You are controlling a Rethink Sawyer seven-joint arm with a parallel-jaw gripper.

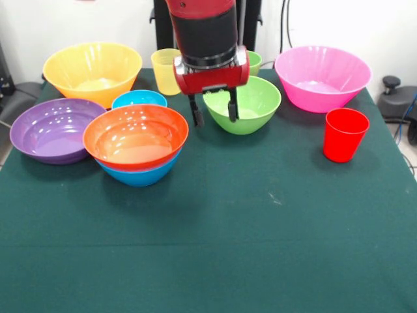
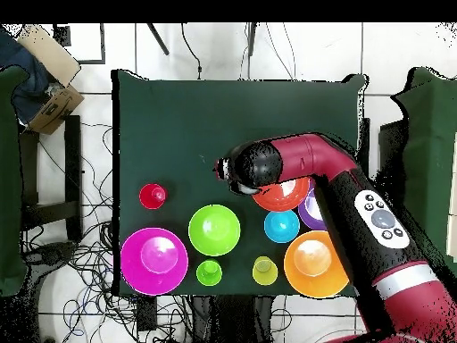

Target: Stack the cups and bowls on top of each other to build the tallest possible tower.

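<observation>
My hand point(image 1: 214, 115) open, empty, centre frame | risk: fingers clip green bowl point(image 1: 242, 104) rim, tipping it over.

A dark green cloth point(image 1: 215, 261) covers the table; behind it stands a white wall point(image 1: 326, 23); the floor point(image 2: 205, 49) is pale tile, strewn with black cables point(image 2: 85, 259); a cardboard box point(image 2: 49, 76) sits beside the table.

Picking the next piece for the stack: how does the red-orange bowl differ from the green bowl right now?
The red-orange bowl is wider and sits nested in a blue bowl; the green bowl is smaller and stands alone on the table. The gripper hangs at the green bowl's rim, jaws open, beside the red-orange one. Both are upright, glossy and empty.
</observation>
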